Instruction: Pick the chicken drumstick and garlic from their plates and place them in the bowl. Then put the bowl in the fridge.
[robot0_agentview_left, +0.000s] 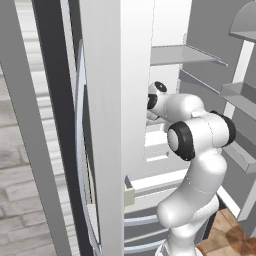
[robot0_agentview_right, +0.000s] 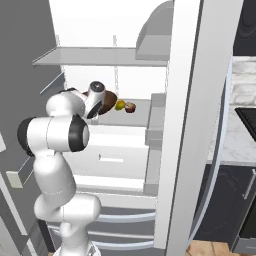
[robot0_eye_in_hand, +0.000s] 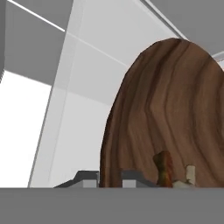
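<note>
My gripper (robot0_eye_in_hand: 109, 177) is shut on the rim of the bowl (robot0_eye_in_hand: 166, 113), a dark brown wooden one that stands large in the hand view. Low inside the bowl lie the reddish-brown chicken drumstick (robot0_eye_in_hand: 164, 168) and the pale garlic (robot0_eye_in_hand: 189, 175). In the right base view the bowl (robot0_agentview_right: 109, 102) shows just past my hand, over a middle shelf inside the open fridge (robot0_agentview_right: 100, 57). From the left base view my arm reaches into the fridge (robot0_agentview_left: 185, 55), and its white wall hides the bowl there. The plates are out of view.
A yellow fruit (robot0_agentview_right: 120, 105) and a reddish round item (robot0_agentview_right: 130, 107) sit on the same shelf just right of the bowl. A grey shelf (robot0_agentview_right: 90, 59) spans above. The fridge's white side wall (robot0_agentview_right: 185, 125) stands close on the right, and door bins (robot0_agentview_left: 240, 97) line the open door.
</note>
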